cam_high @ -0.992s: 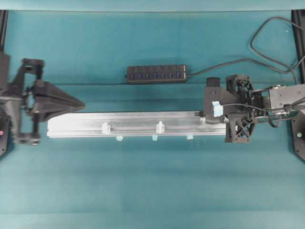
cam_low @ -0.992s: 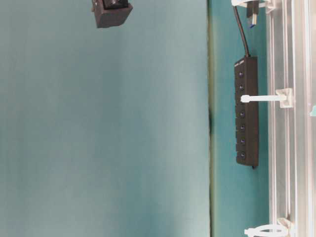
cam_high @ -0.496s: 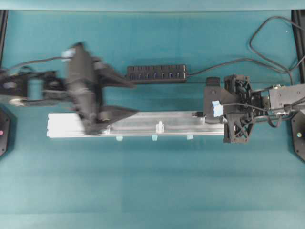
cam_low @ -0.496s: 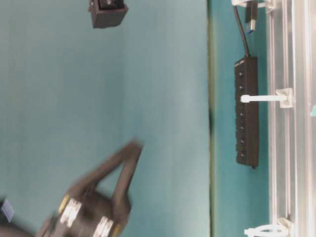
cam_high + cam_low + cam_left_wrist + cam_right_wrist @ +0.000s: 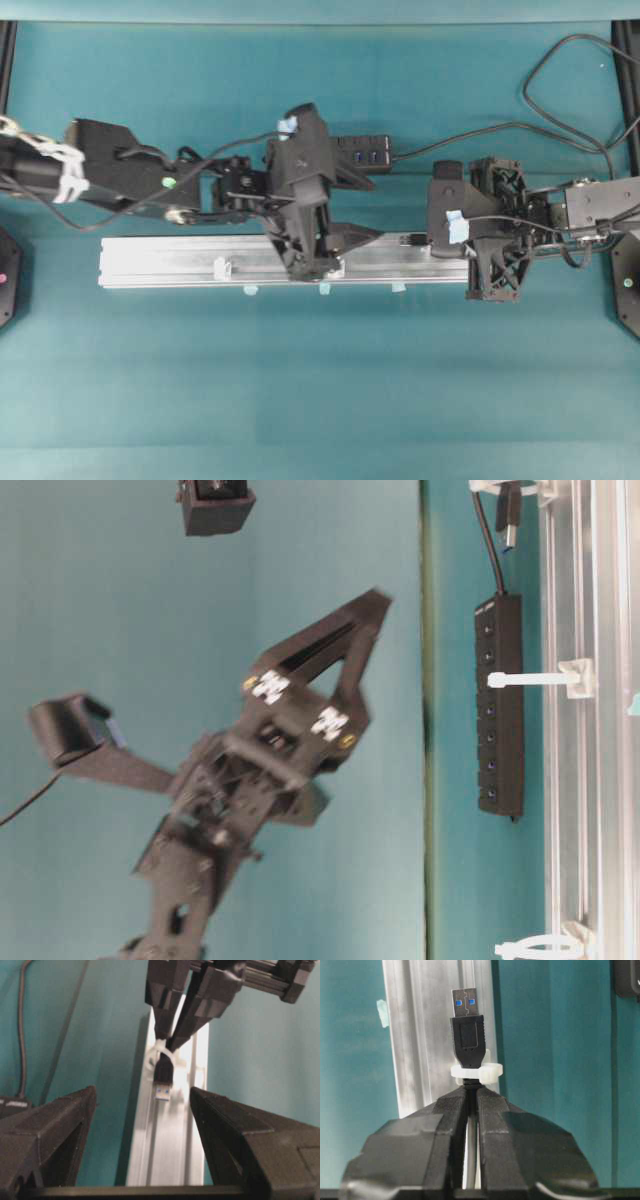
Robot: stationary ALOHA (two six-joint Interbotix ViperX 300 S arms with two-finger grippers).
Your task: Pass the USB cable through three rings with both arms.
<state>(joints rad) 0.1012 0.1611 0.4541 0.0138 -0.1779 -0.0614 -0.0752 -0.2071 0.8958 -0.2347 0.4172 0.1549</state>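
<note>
- USB cable (image 5: 468, 1035): the plug pokes out through the first of the three rings (image 5: 472, 1072), centre of the right wrist view. In the left wrist view it sits upper centre, blue tongue pointing toward the camera. So ring one looks done.
- Right gripper (image 5: 471, 1091): your jaws are pinched shut on the cable just behind that ring, holding it in line with the silver rail (image 5: 160, 262).
- Left gripper (image 5: 142, 1110): your fingers are spread wide with nothing in them, the plug framed between them but well apart. In the overhead view this gripper sits over the middle of the rail.
- Left to do, by my read: take the plug with the left, pull it through, then thread the remaining two rings. One ring (image 5: 222, 268) shows at left of the rail in the overhead view; the middle one is hidden under the left gripper there.
- Black hub (image 5: 365, 152) lies above the rail in the overhead view, not involved.
</note>
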